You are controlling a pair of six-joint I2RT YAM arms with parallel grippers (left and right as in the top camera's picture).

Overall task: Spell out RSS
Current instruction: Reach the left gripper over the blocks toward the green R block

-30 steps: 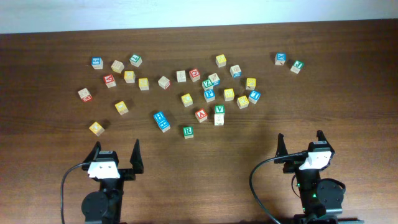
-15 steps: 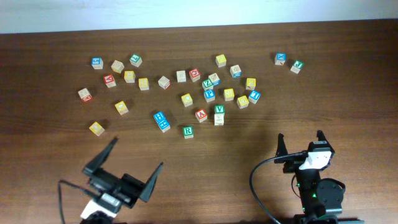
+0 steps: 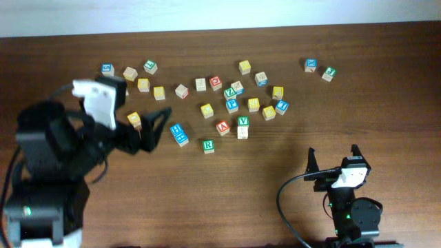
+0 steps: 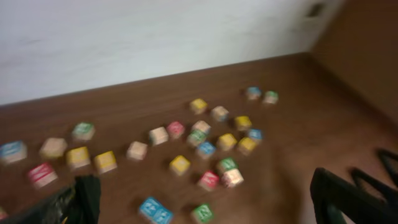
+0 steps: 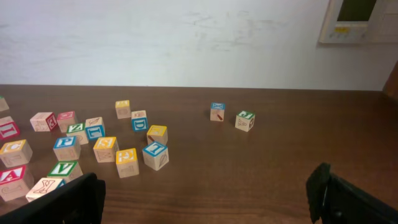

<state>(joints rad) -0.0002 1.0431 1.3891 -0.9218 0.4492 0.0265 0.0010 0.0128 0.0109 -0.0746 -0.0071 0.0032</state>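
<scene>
the table is dark brown wood, and lots of small letter blocks lie spread over its far half, not in any row. the green r block sits at the near edge of the bunch, close to the middle of the table, with nothing touching it. just far and right of it are a red block and a green v block, and a plain block touches the near side of the v block. two blue blocks sit side by side just left of the r block. one more blue block and a green block sit away from the rest at the far right. most other letters are too small to read, so i cannot tell which blocks are s. the left tool is high up over the left side of the table, pointing right at the bunch, with its two fingers spread wide and nothing between them. its own picture is blurry, but the r block shows low in the middle of it. the right tool is at the near right of the table, well apart from every block, its fingers wide apart too, and it holds nothing. a white wall stands behind the far edge.
</scene>
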